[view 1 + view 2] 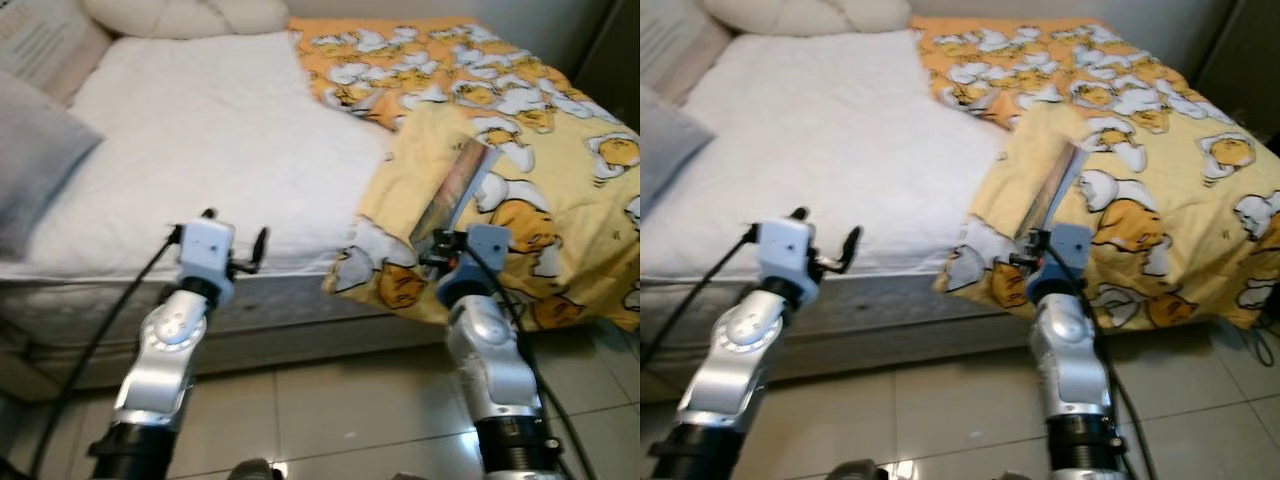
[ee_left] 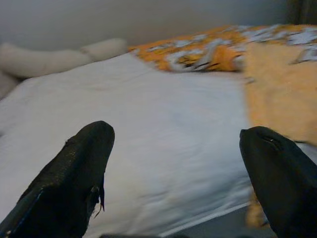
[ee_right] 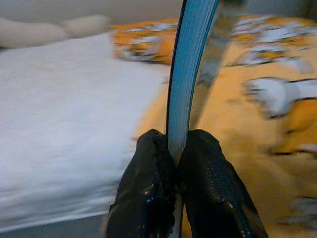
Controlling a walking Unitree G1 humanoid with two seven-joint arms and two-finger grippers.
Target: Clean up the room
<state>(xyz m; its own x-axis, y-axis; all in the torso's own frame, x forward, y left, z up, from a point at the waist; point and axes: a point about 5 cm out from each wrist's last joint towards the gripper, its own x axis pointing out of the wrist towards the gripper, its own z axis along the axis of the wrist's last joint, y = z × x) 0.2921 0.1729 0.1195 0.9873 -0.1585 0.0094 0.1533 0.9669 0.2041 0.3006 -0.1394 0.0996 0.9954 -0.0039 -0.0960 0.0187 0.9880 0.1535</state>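
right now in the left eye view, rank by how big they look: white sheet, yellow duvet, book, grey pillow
1. white sheet
2. yellow duvet, close behind, partly cut by the frame
3. grey pillow, also cut off
4. book, pinched by the right hand

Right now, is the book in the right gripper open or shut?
Shut. The right gripper pinches the book with covers together, one solid block of page edges showing.

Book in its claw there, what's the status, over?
Right gripper shut on thin book, held edge-up over the yellow duck-print blanket. Left gripper open, empty, at the white mattress edge. Nothing blocking.
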